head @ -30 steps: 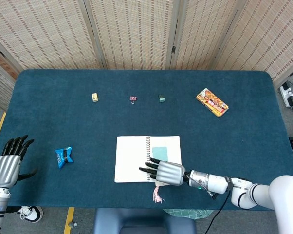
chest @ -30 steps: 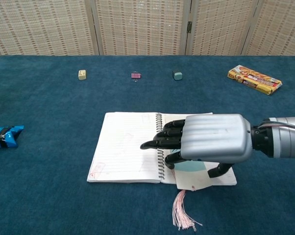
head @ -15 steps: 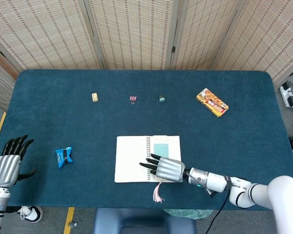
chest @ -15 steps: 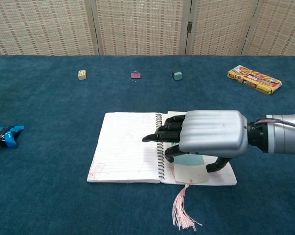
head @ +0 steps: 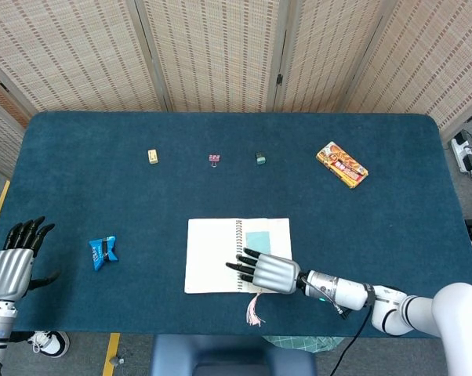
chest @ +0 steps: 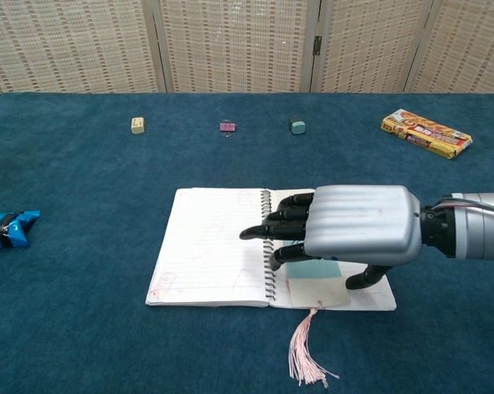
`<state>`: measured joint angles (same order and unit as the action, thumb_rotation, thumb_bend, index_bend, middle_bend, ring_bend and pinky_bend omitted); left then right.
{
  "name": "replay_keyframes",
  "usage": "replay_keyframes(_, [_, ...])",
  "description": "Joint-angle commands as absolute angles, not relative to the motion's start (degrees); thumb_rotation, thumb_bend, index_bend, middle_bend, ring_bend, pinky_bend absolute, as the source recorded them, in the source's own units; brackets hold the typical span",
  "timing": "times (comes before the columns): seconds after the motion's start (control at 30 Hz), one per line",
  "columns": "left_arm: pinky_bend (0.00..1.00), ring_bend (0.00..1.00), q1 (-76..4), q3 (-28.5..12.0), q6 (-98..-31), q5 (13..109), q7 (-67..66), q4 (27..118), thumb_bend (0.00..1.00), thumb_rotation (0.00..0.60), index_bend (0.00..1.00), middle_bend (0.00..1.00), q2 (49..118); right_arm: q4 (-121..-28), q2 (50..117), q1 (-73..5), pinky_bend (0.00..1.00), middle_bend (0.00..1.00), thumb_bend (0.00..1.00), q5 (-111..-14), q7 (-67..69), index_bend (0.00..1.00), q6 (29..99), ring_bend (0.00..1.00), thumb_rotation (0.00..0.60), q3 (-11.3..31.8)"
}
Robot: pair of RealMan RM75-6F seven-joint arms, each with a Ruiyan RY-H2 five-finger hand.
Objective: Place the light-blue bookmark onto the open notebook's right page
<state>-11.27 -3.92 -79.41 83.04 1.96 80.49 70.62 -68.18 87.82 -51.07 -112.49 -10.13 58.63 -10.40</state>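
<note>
Bookmark (chest: 317, 280) already lies flat on the notebook's right page (chest: 345, 294), its tassel trailing onto the desk (chest: 83, 328). Your right robot hand (chest: 345, 226) hovers above with fingers spread, gripping nothing. Next, lift it straight away.

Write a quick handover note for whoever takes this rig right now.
Right robot hand: over the notebook, fingers spread, holding nothing that shows.
Left robot hand: open at the table's left edge, idle.
Bookmark: flat on the right page, partly hidden by the hand in the chest view; its tassel trails off the near edge onto the table.
Done: the bookmark looks placed.
Left: pull the right hand clear without dragging it.
</note>
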Motion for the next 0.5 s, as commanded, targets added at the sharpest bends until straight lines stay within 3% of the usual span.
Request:
replay_keyframes(0.03, [0.00, 0.02, -11.3, -3.9, -79.4, 83.0, 1.9, 80.5, 0.22, 0.600, 0.17, 0.08, 70.6, -68.6, 87.5, -51.0, 0.16, 0.00, 0.20, -112.4, -10.4, 0.24, 58.8, 0.11, 0.600, -10.4])
replay_keyframes(0.27, [0.00, 0.02, -11.2, -3.8, -79.5, 83.2, 1.9, 80.5, 0.22, 0.600, 0.17, 0.08, 70.6, -70.8, 84.9, -50.0, 0.16, 0.00, 0.20, -111.7, -10.1, 0.22, 60.7, 0.11, 0.600, -10.3])
replay_keyframes(0.4, [0.00, 0.02, -11.2, -3.8, -79.8, 83.5, 2.1, 80.5, 0.22, 0.600, 0.17, 0.08, 70.4, -76.2, 80.4, -45.2, 0.16, 0.00, 0.19, -105.9, -4.6, 0.18, 66.6, 0.11, 0.600, -8.9])
replay_keyframes(0.5, [0.00, 0.02, -11.0, -3.7, -80.3, 83.9, 2.0, 80.7, 0.22, 0.600, 0.17, 0.08, 70.3, -81.1, 76.8, -38.6, 0.16, 0.00, 0.13, -98.7, 2.4, 0.11, 73.4, 0.08, 0.600, -7.5])
